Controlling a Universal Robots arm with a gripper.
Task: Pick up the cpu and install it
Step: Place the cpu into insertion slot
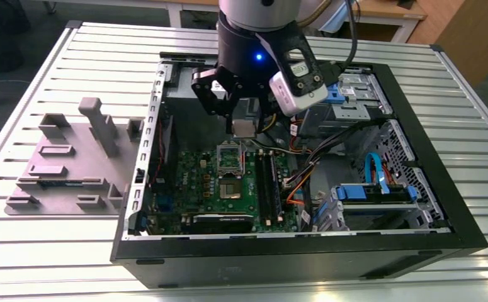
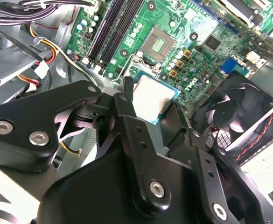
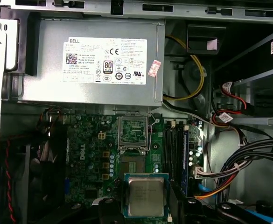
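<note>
Exterior view: cpu [image 1: 244, 128] hangs above the motherboard [image 1: 218, 189]. Second wrist view: fingers [image 2: 126, 105] clamped on its edges. Empty socket [image 1: 229, 157] lies below the fingers, apart from the chip. Step: carry to install. Judgement: seating calls for squaring chip to socket and a gentle descent.

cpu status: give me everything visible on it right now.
The cpu is a small flat square chip: a silvery-white metal lid with a blue board edge around it. It lies roughly level, lid facing the wrist cameras. The pincer is shut on it by opposite edges. It hangs inside the open computer case above the motherboard, not seated in the socket; nothing but the pincer touches it.
</note>
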